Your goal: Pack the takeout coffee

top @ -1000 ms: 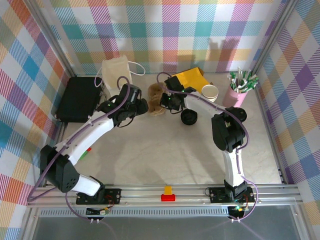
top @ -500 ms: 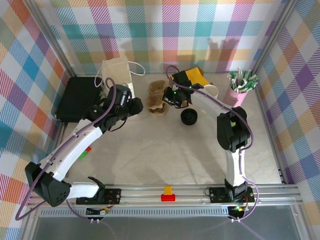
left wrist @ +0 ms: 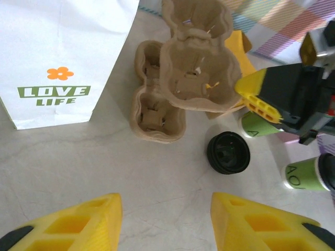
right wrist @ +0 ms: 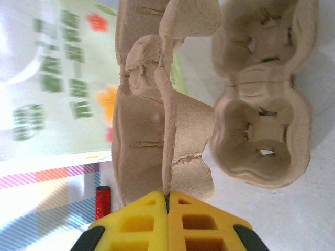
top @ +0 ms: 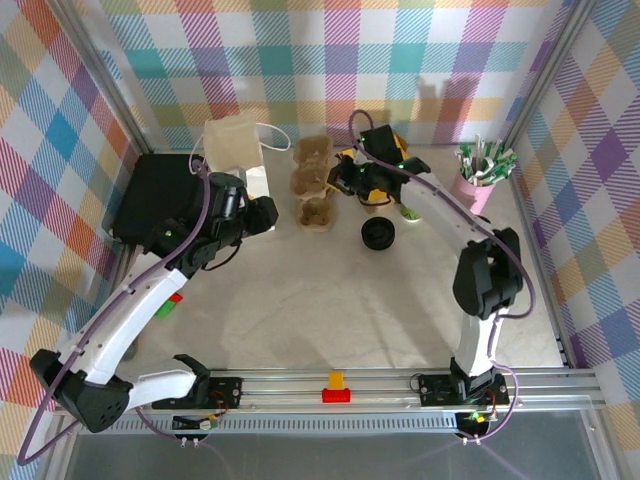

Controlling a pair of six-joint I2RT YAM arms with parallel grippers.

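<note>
Near loose lid [left wrist: 228, 152], green black-lidded takeout coffee [left wrist: 305, 175], left tool [left wrist: 163, 203] apart, right tool [right wrist: 167, 196] gripping carrier [right wrist: 141, 130]

Pastel plaid walls [top: 330, 60], aluminium corner posts [top: 547, 75], pale marbled tabletop [top: 320, 300] under even light.

White left arm [top: 140, 300] bent, reaching forward – left gripper [left wrist: 163, 205] angled down, yellow fingers apart. White right arm [top: 452, 213] stretched far forward – right gripper [right wrist: 167, 195] pinched on brown moulded-pulp cup carrier [right wrist: 152, 130].
</note>
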